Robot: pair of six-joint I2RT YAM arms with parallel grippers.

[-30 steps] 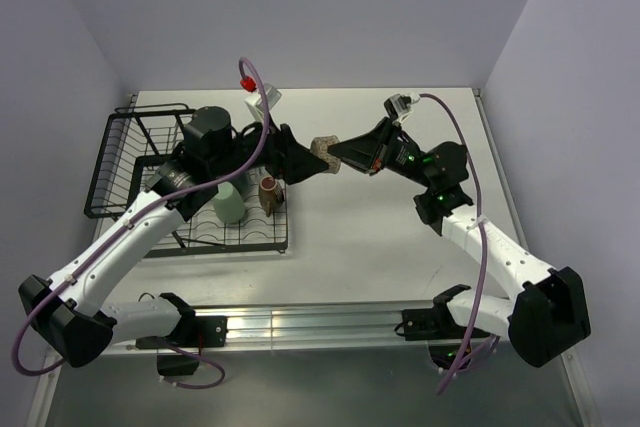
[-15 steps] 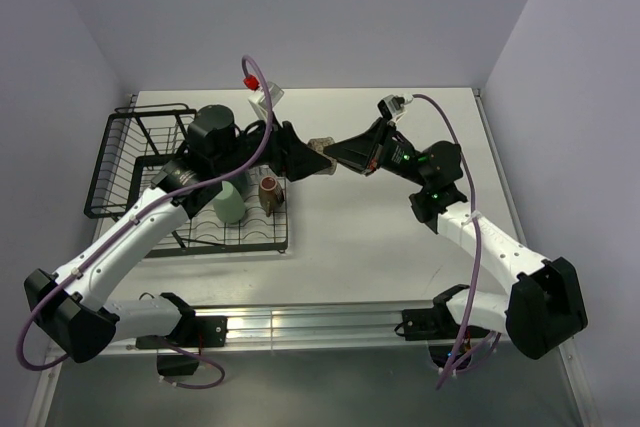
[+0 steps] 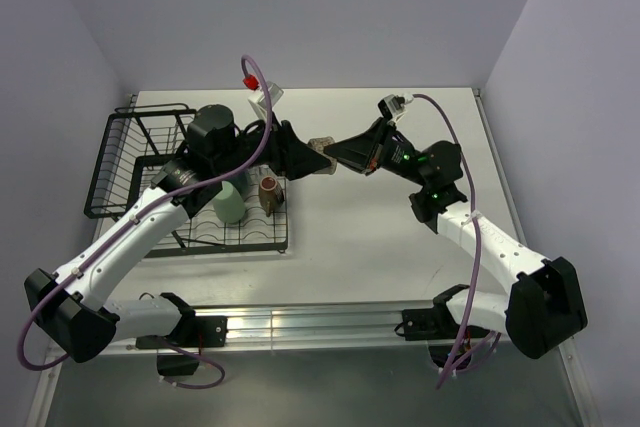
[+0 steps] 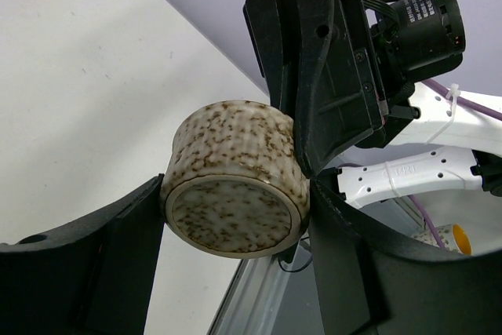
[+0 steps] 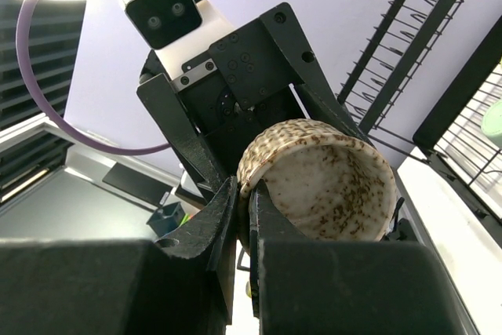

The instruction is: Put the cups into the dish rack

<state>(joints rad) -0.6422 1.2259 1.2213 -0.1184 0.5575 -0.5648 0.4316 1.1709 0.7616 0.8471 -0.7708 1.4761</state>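
Observation:
The beige-brown speckled cup hangs in the air between both grippers, above the table to the right of the dish rack. My right gripper is shut on its rim, one finger inside the cup and one outside. My left gripper has its jaws round the cup's base, and both fingers touch its sides. A pale green tumbler and a brown cup stand in the rack's flat grid. Another speckled cup, yellow inside, shows at the lower right of the left wrist view.
The rack's raised basket section sits at the far left, and its wires show in the right wrist view. The left arm reaches across the rack. A metal rail runs along the table's near edge.
The left gripper closed its jaws on the cup's base while the right gripper kept its hold. Nothing has visibly moved in the last half second.

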